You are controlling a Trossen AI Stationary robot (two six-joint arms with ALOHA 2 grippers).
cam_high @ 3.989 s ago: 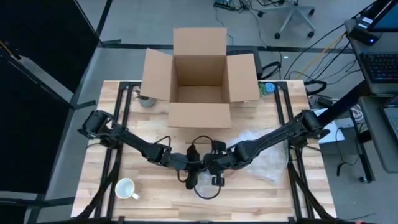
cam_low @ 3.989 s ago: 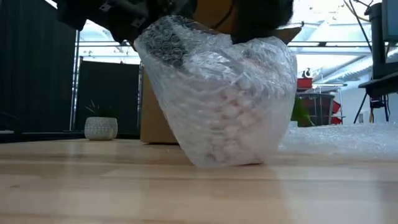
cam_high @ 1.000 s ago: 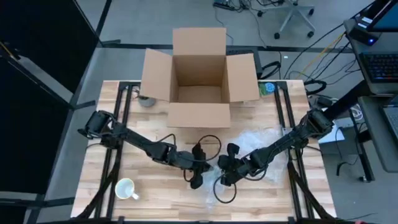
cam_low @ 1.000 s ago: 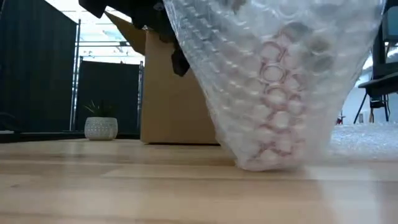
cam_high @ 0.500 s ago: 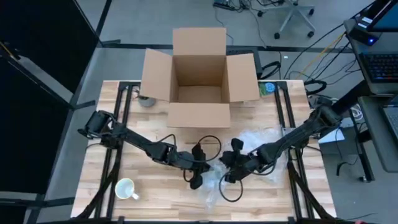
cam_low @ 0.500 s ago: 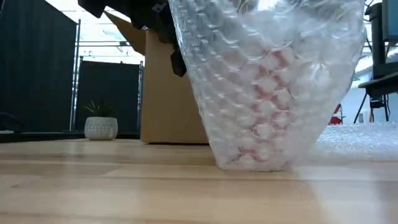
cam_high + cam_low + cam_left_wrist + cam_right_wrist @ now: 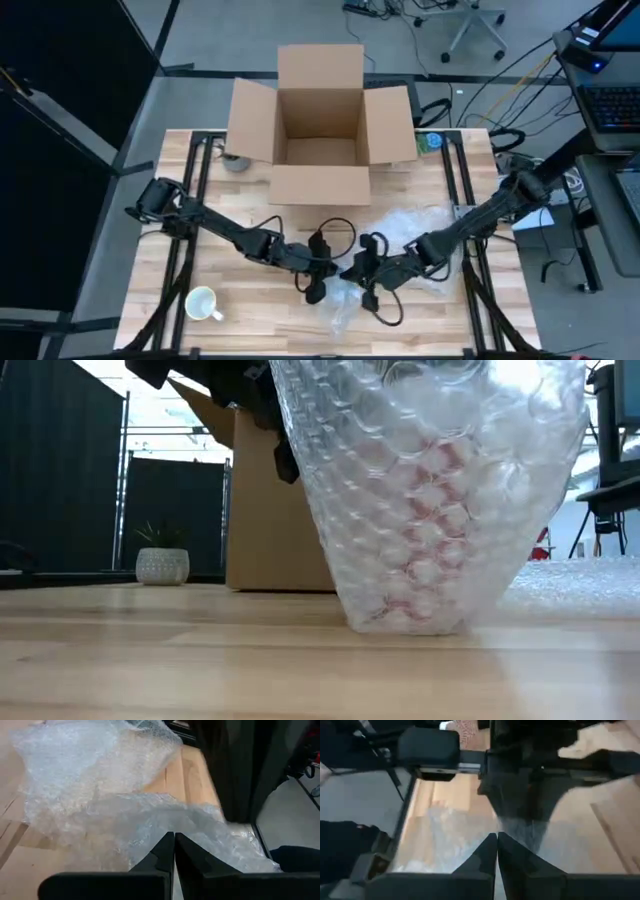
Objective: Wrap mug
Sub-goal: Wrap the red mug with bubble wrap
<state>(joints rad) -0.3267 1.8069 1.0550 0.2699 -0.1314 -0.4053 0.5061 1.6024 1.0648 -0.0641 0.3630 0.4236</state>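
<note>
high view is showing both arms meeting near the middle of the wooden surface (image 7: 240,310), just toward 6 o'clock from the open cardboard box (image 7: 322,125). the left claw (image 7: 318,285) is sitting at the centre, and the right claw (image 7: 362,275) is sitting just at its 3 o'clock side, with the bubble wrap (image 7: 340,305) bunching between and below them toward 6 o'clock. more loose wrap is lying toward 3 o'clock under the right arm. a white mug (image 7: 203,303) is standing bare at about 8 o'clock on the surface, well apart from both claws. a small grey pot (image 7: 236,162) is resting at the box's 9 o'clock corner. low view is showing the bubble wrap (image 7: 430,500) hanging as a pouch whose bottom is touching the surface, with something reddish showing faintly through the bubbles; what it is cannot be told. left wrist view is showing the left claw (image 7: 174,851) with fingers pressed together, pinching the wrap's edge (image 7: 150,820). right wrist view is showing the right claw (image 7: 497,851) likewise closed tight on a film of wrap (image 7: 520,827).
</note>
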